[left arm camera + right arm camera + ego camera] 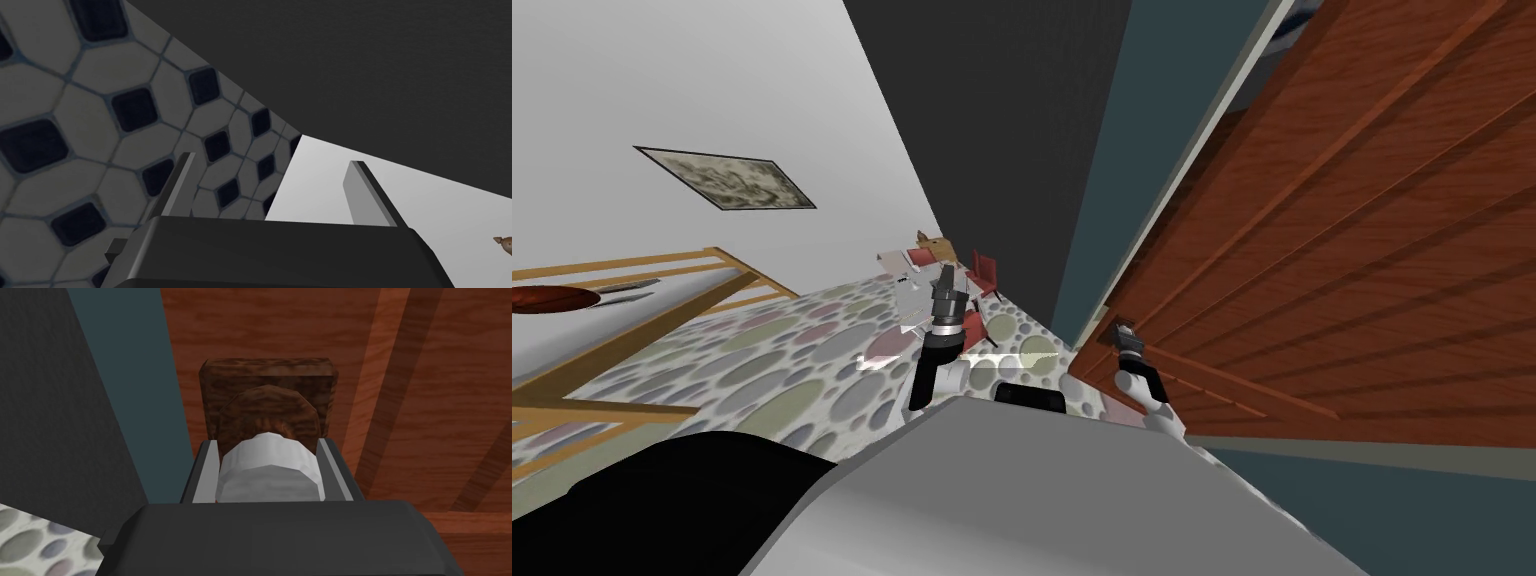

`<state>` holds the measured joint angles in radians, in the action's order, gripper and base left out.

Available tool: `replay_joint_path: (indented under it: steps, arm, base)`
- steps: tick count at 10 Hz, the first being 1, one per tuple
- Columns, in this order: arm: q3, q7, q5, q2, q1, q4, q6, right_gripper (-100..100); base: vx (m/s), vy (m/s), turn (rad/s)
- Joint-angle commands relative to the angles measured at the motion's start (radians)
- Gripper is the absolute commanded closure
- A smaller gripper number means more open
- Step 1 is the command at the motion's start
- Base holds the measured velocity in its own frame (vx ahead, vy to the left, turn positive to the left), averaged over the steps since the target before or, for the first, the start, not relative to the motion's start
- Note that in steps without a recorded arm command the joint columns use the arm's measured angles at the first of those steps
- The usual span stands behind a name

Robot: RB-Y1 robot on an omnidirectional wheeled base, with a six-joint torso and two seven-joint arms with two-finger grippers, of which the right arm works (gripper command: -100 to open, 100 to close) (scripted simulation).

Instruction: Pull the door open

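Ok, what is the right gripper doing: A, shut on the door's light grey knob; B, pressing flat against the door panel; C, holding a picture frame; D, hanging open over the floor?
A: in the right wrist view the right gripper clamps both sides of the light grey knob on the brown door.

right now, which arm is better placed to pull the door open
Right. The right end effector is shut on the white knob of the reddish-brown door, fingers pressing its sides. The left end effector stands open, away from the door.
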<state>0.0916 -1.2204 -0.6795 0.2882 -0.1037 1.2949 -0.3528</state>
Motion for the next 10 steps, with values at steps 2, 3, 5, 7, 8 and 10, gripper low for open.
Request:
replay_joint_path:
  steps: [2, 3, 5, 7, 8, 10]
  arm:
    - [-0.034, -0.029, 0.000, 0.025, -0.021, 0.021, -0.006, 100]
    - [-0.043, -0.036, 0.000, 0.032, -0.026, 0.026, -0.008, 100]
    - [-0.062, -0.052, 0.000, 0.047, -0.037, 0.036, -0.012, 100]
    - [-0.078, -0.063, 0.003, 0.056, -0.046, 0.040, -0.012, 100]
    - [-0.086, -0.071, 0.004, 0.064, -0.051, 0.044, -0.016, 100]
    - [-0.104, -0.090, 0.006, 0.082, -0.062, 0.053, -0.023, 100]
  base:
    - [-0.247, -0.059, 0.154]
    - [-0.255, -0.031, 0.126]
    - [-0.242, -0.058, 0.128]
    - [-0.129, -0.013, 0.092]
    - [-0.246, -0.013, 0.124]
    - [-0.231, -0.041, 0.112]
